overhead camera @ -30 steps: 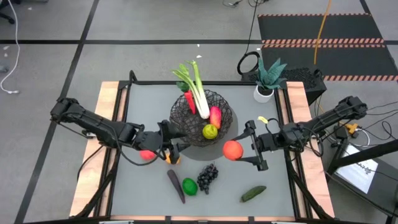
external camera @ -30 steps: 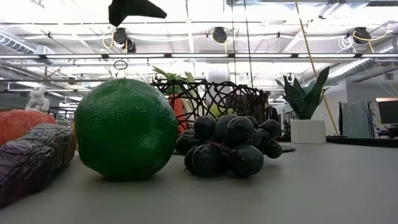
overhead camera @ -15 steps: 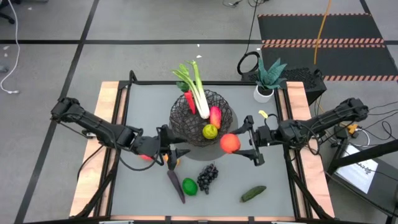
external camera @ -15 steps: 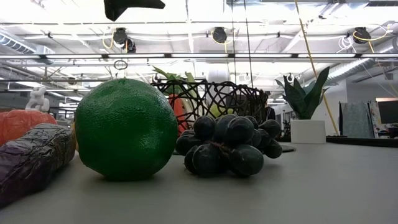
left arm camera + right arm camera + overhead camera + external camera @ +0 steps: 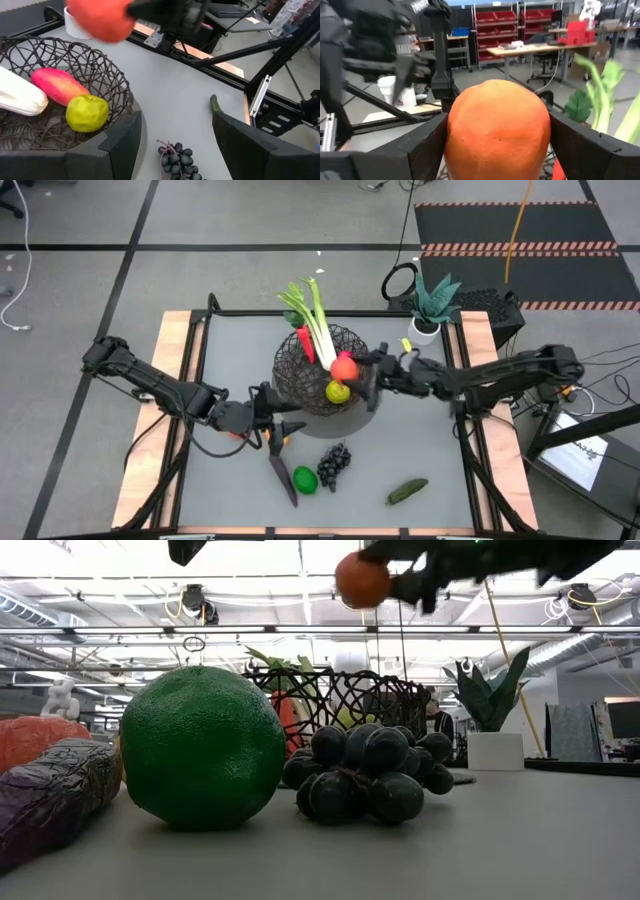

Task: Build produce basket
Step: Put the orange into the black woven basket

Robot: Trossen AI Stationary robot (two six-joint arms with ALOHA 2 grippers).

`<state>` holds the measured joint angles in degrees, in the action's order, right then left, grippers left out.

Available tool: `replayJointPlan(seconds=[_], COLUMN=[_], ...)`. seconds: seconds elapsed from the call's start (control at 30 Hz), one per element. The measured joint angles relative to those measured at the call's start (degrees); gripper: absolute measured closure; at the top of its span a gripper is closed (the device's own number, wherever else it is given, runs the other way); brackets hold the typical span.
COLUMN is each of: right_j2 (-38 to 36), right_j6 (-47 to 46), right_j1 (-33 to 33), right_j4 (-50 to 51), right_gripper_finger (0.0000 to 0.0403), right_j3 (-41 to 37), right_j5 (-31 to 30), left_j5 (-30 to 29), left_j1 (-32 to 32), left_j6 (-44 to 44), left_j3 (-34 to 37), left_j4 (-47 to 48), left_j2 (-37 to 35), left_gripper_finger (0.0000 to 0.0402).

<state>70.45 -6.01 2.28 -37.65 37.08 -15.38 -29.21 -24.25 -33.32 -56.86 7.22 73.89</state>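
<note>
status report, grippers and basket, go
Right gripper shut on orange fruit, over basket. Left gripper open, empty, near eggplant. Nothing in the way.

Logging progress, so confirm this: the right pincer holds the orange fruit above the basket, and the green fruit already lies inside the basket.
One thing is wrong: the green fruit lies on the table beside the grapes, outside the basket, as the high view shows. The rest stands: the right pincer holds the orange fruit above the basket.

Grey table, basket, grapes, cucumber
</note>
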Motion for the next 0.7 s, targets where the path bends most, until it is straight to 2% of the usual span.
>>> replayJointPlan(seconds=[0.07, 0.33, 0.5, 0.7], right_j2=[3.8, 16.1, 20.5, 23.9], right_j6=[-1.4, -2.4, -2.3, -1.7], right_j1=[-2.9, -10.1, -13.5, -14.7], right_j4=[-2.4, -7.4, -6.7, -6.5], right_gripper_finger=[0.0090, 0.0090, 0.0090, 0.0086], right_j3=[0.0, 0.0, 1.4, 3.8], right_j5=[3.0, 7.6, 13.9, 15.8], left_j5=[0.0, 0.0, -0.3, -0.9], left_j1=[0.0, 0.0, 0.0, 0.0], left_j6=[0.0, 1.3, -2.0, 1.6], left_j3=[0.0, 0.0, 0.0, 0.0], left_j4=[0.1, 0.0, -3.5, -3.2], left_j2=[0.0, 0.0, 0.0, 0.0], left_gripper_finger=[0.0158, 0.0158, 0.0158, 0.0158])
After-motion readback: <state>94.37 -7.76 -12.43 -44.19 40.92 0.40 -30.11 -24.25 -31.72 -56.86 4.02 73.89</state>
